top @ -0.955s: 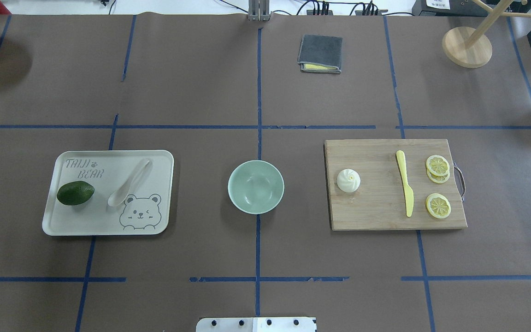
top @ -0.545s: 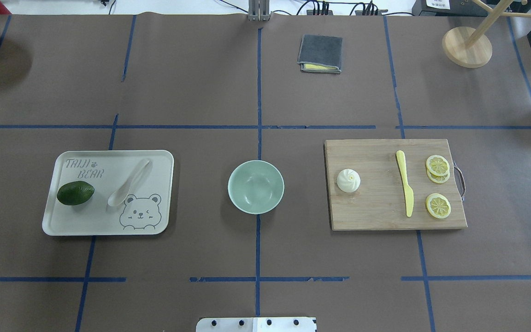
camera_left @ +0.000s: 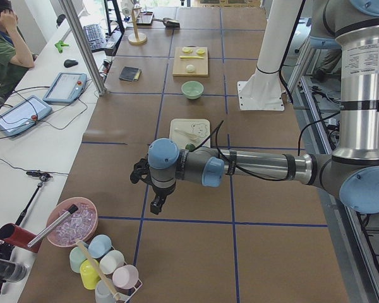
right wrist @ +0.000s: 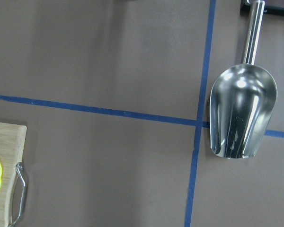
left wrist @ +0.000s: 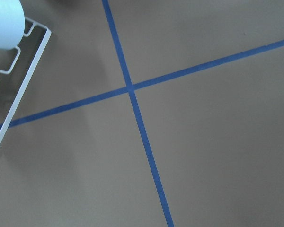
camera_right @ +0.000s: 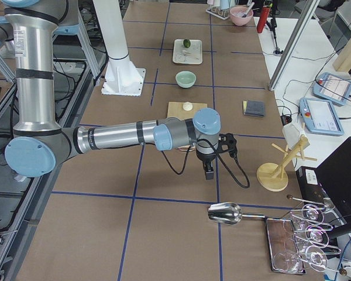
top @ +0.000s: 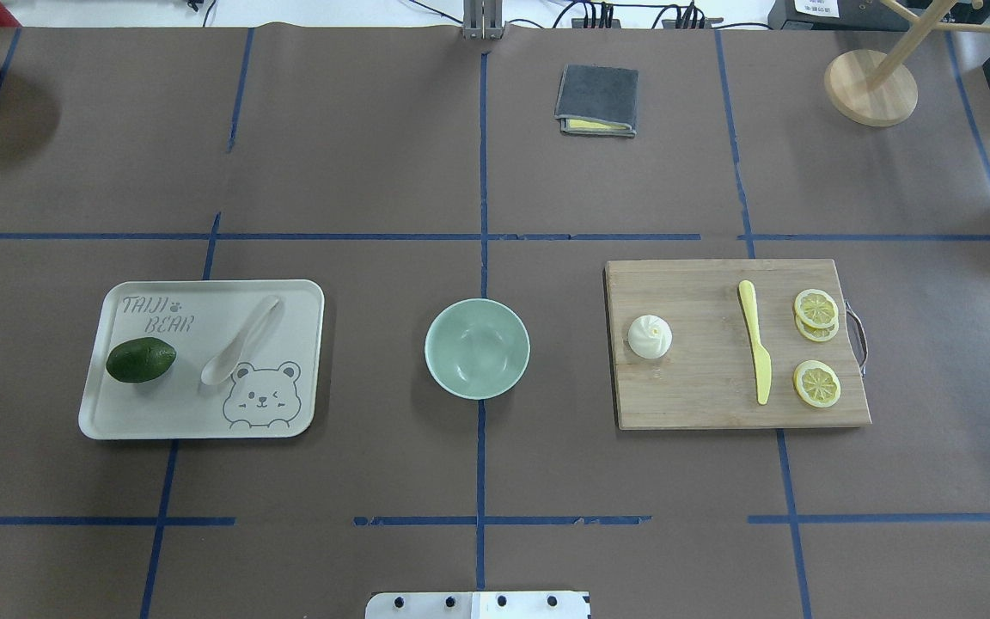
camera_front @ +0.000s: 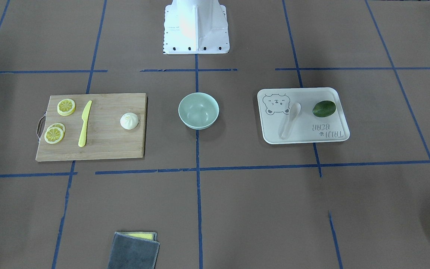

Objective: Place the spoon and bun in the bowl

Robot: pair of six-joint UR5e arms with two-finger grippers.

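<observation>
Nothing on the table moved over last second: task not started. Mint-green bowl [top: 477,348] empty. In overhead view, white soup spoon [top: 241,341] on bear tray [top: 203,425], 9 o'clock of bowl; steamed bun [top: 650,336] on cutting board [top: 701,387], 3 o'clock. Left gripper [camera_left: 156,203], right gripper [camera_right: 209,171] well apart from these; spread or pressed together, you cannot tell. Both picks ahead of you.

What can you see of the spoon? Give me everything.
The spoon is small, white and glossy, ceramic or plastic by its look, with a short thick handle and a deep oval scoop. It lies flat on the white tray at a slant: the handle points to the tray's far right corner and the scoop towards the robot, just beside the ear of the printed bear. The dark green fruit lies on its left in the overhead view, apart from it. Only the tray touches it.
</observation>
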